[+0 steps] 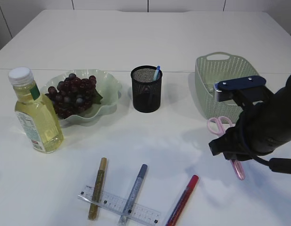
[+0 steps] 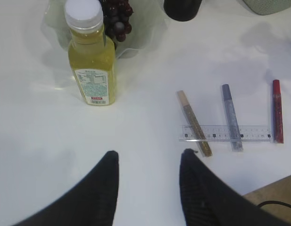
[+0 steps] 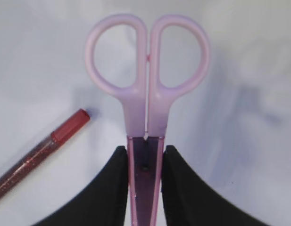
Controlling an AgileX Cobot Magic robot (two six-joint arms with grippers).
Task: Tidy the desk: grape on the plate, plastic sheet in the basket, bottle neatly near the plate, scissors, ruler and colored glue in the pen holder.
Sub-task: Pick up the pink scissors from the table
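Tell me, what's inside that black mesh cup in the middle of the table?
A blue-tipped pen pokes above the rim of the black mesh pen holder. Whatever else sits lower inside is hidden by the dark mesh.

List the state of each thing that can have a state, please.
Bottle: upright, capped, beside the plate.
Scissors: blades closed, gripped by the right end effector.
Left end effector: open, holding nothing.
Pen holder: upright, one pen inside.
Grapes: on the plate.
Ruler: flat, on top of two glue pens.
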